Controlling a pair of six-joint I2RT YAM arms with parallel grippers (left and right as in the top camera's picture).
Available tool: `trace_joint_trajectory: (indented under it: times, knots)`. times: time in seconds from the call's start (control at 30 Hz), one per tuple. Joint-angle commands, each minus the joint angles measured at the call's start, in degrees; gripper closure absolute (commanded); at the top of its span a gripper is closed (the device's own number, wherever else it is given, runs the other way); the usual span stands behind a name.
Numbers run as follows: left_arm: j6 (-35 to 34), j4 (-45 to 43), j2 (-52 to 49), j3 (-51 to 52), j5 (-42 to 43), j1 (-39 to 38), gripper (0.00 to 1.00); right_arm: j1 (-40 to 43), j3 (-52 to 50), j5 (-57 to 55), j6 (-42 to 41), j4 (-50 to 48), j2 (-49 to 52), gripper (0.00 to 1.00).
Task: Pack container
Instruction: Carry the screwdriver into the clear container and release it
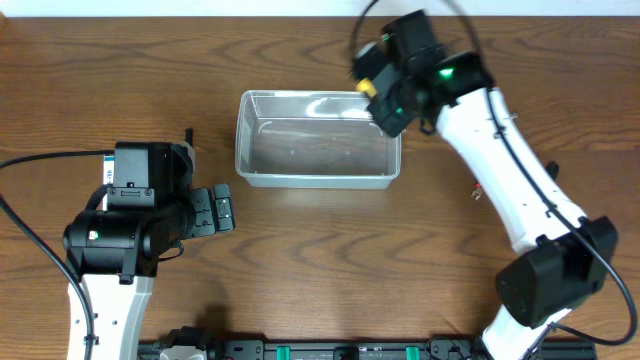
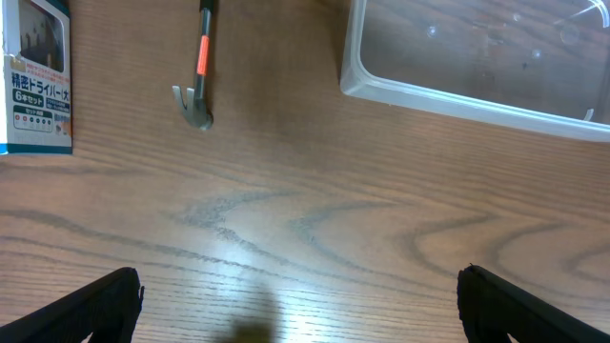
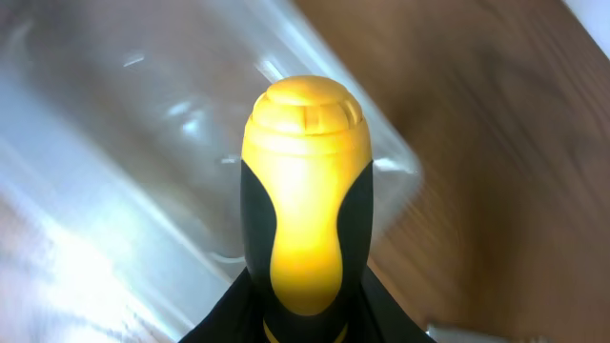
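Overhead, a yellow handle (image 1: 368,87) is clasped by the right gripper (image 1: 376,96) over the container (image 1: 243,140); the left gripper (image 1: 224,209) is spread wide.

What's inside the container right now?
Nothing visible in the container, only its bare clear floor. The right tool, gripping a yellow-black handle, hangs over its far right corner and hides that corner from overhead.

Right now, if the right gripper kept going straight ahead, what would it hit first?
The container. The right gripper holds a yellow-black handle aimed at its corner, so the handle's tip would probably touch the clear plastic first; wall or floor, I cannot tell.
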State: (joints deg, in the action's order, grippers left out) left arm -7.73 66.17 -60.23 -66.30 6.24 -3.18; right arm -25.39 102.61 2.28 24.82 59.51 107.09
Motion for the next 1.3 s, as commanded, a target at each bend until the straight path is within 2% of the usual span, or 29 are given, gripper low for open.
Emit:
trace_joint_trajectory:
  times: [0.0, 0.2, 0.53, 0.77, 0.87, 1.0, 1.13, 1.23, 1.27]
  knots:
    - [-0.5, 0.2, 0.4, -1.0, 0.6, 0.0, 0.02, -2.1, 0.0, 4.9, 13.8, -0.1, 1.9, 0.99]
    - [-0.5, 0.2, 0.4, -1.0, 0.6, 0.0, 0.02, -3.4, 0.0, 14.8, 21.9, -0.1, 7.3, 0.99]
    - [-0.5, 0.2, 0.4, -1.1, 0.6, 0.0, 0.02, -3.6, 0.0, 14.9, 22.2, -0.2, 17.4, 0.94]
    - [-0.5, 0.2, 0.4, -1.0, 0.5, 0.0, 0.02, -3.5, 0.0, 14.0, 22.2, -0.1, 18.8, 0.90]
    - [-0.5, 0.2, 0.4, -1.1, 0.6, 0.0, 0.02, -3.1, 0.0, 13.1, 22.1, 0.2, 18.7, 0.81]
    - [-0.5, 0.2, 0.4, -1.0, 0.5, 0.0, 0.02, -2.8, 0.0, 13.1, 22.1, 0.3, 18.7, 0.78]
    - [-0.5, 0.2, 0.4, -1.1, 0.5, 0.0, 0.02, -2.7, 0.0, 13.1, 22.1, 0.3, 18.7, 0.66]
    - [-0.5, 0.1, 0.4, -1.0, 0.5, 0.0, 0.02, -2.7, 0.0, 13.1, 22.1, 0.3, 18.7, 0.51]
    - [-0.5, 0.0, 0.4, -1.0, 0.1, 0.0, 0.02, -2.7, 0.0, 13.1, 22.1, 0.3, 18.7, 0.35]
